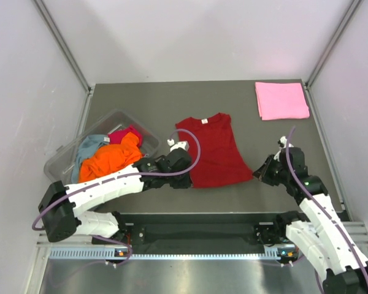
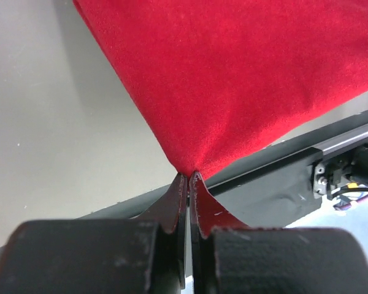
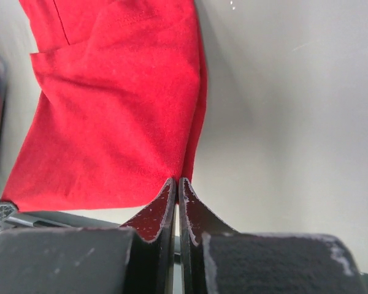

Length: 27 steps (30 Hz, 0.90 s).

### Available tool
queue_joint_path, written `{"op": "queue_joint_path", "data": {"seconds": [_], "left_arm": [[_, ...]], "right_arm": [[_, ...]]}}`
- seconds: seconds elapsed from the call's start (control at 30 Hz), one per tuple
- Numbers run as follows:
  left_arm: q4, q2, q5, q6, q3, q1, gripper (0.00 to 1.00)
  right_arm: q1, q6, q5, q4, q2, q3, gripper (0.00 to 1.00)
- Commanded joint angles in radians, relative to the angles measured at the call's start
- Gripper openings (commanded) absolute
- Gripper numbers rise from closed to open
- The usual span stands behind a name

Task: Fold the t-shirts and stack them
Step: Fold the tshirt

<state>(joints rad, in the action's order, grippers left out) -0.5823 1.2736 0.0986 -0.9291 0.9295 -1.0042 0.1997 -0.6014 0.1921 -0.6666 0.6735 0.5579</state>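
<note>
The dark red t-shirt [image 1: 211,153] lies spread on the dark bench [image 1: 172,101] in the middle of the top view. Its neck points to the top of the frame and its hem to the bottom. A small white label [image 1: 203,121] shows inside the collar. The cloth is plain and soft, narrow at the shoulders and wider toward the hem. In the right wrist view a folded-over edge shows at its upper left.

At the lower left corner of the hem, the left fingers [image 2: 178,202] are pressed together on the cloth, which gathers to a point between the tips. At the lower right corner, the right fingers [image 3: 162,208] are likewise closed, with the hem's edge running down into their tips.

In the upper right of the top view, well apart, a light pink t-shirt [image 1: 281,100] rests folded into a neat rectangle. At the left, a clear plastic tub [image 1: 61,160] holds an orange shirt [image 1: 110,159], a grey-blue one [image 1: 91,146] and a magenta one [image 1: 126,135], all crumpled together.
</note>
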Motion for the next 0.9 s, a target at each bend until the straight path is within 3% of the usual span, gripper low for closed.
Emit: {"op": "queue_joint_path", "data": {"seconds": [0.0,0.3,0.63,0.87], "left_arm": [[-0.062,-0.003,0.041,-0.013,0.058,-0.005,0.0],[-0.077,0.111,0.085,0.068,0.169,0.067,0.0],[-0.082,0.296,0.013,0.232,0.426,0.337,0.0],[-0.093,0.507,-0.059,0.297,0.636,0.453,0.0]], "right_arm": [[-0.008,0.031,-0.031,-0.028,0.003,0.082,0.0],[-0.009,0.127,-0.003,0.107,0.247,0.267,0.0],[-0.01,0.203,0.07,0.228,0.667,0.552,0.0],[-0.014,0.215,0.141,0.283,0.908,0.76,0.0]]}}
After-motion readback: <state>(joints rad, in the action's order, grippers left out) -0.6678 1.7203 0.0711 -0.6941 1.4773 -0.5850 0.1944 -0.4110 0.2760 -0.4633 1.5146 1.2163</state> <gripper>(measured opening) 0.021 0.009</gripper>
